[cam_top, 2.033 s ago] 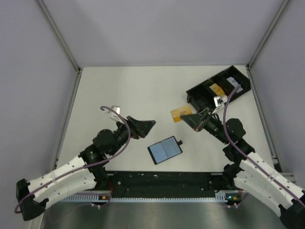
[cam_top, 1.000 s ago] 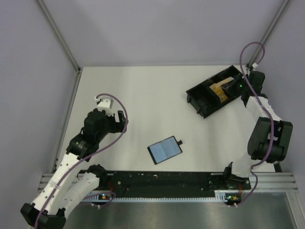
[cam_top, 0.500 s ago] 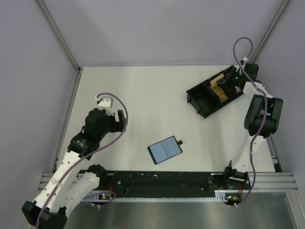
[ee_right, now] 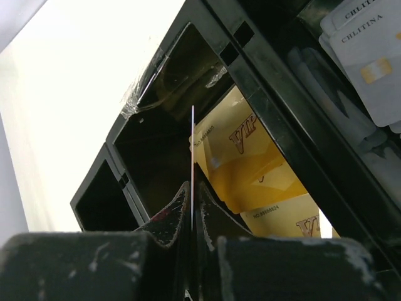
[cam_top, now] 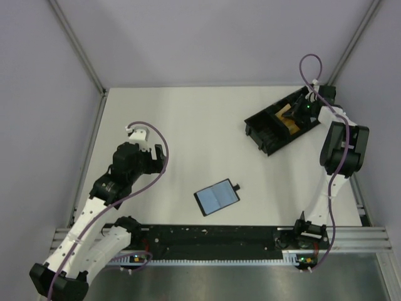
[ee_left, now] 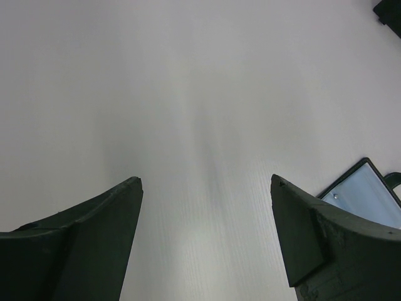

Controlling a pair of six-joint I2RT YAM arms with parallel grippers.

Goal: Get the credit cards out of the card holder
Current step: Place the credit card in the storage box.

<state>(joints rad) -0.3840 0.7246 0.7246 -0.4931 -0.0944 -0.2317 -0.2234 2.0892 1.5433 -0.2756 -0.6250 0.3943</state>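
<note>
When you look down from the top camera, you see the long black tray [cam_top: 266, 135] on the white tabletop [cam_top: 188, 113]. Your right hand [cam_top: 297, 113] is down over the middle of the tray. The card holder [cam_top: 217, 197] lies flat and open, well apart from the tray, nearer to the arm bases and off to the tray's left. Its blue-grey inside faces up. A little black tab sticks out of the edge that faces the tray. Your left hand [cam_top: 158, 158] hangs far to the left of the tray, farther from it than the card holder is, and it touches nothing.

From the left wrist camera, your left hand [ee_left: 205, 182] is wide open. Only bare tabletop shows between its two dark fingers [ee_left: 94, 238]. A corner of the card holder [ee_left: 369, 194] peeks out just behind the right finger.

From the right wrist camera, your right hand [ee_right: 191, 197] is squeezed shut on one credit card [ee_right: 192, 144]. You see that card from its edge, as a thin pale line standing up between the fingers. It is over the tray [ee_right: 156, 69], at the middle box. Some yellow cards [ee_right: 250, 169] lie in a loose pile inside that box. White cards [ee_right: 369, 56] lie in the next box of the tray.
</note>
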